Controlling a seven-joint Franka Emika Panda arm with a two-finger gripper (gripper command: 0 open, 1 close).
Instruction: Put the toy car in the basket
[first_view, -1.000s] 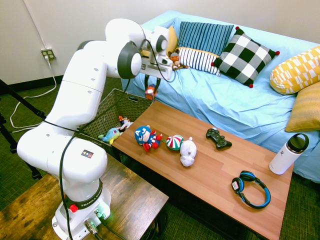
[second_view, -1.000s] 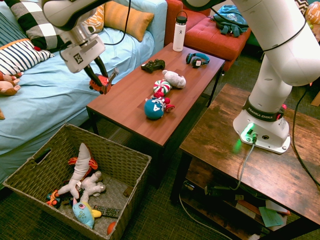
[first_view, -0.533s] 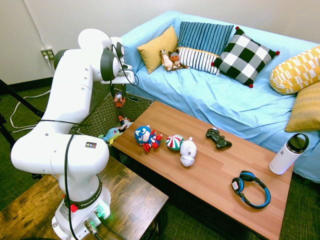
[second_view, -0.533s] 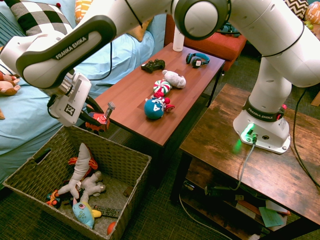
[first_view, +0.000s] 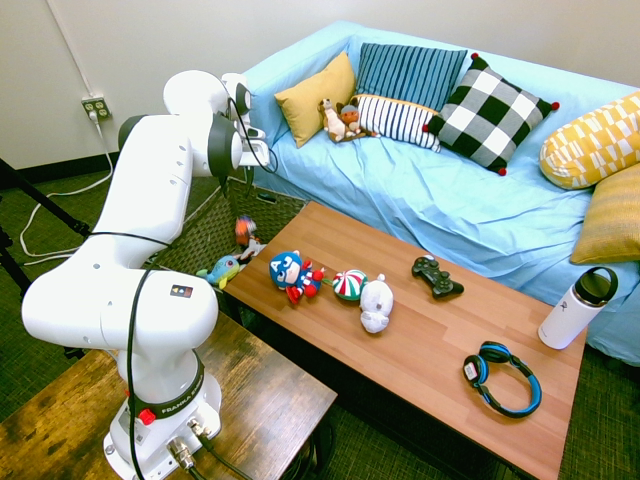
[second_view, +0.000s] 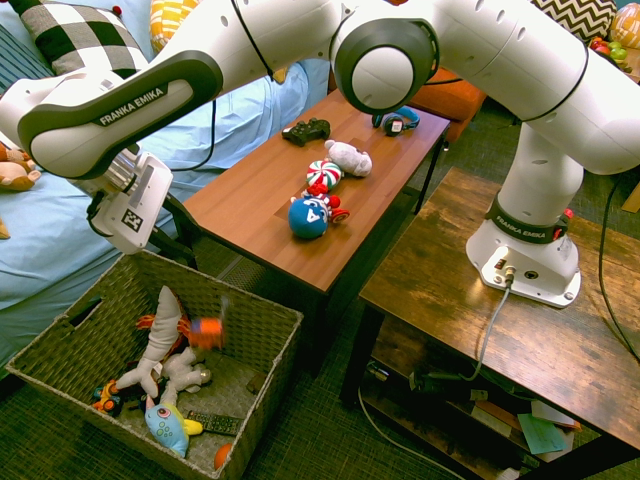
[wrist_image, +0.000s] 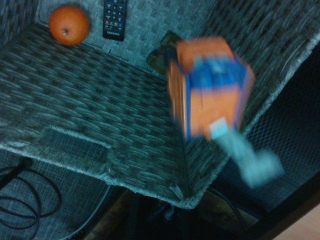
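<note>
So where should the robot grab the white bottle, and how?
Probably by the black loop on its lid, coming straight down from above. The bottle stands upright and the loop arches up on top, thin enough to pinch from both sides. The round body looks much wider, so that would likely be harder.

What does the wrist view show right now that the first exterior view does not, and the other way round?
Only the wrist view: the orange fruit and the black remote in the basket.

Only the first exterior view: the headphones, game controller, white bottle and sofa pillows.

Both: the basket and the toy car, blurred, out of the gripper's grasp and in mid-air.
</note>
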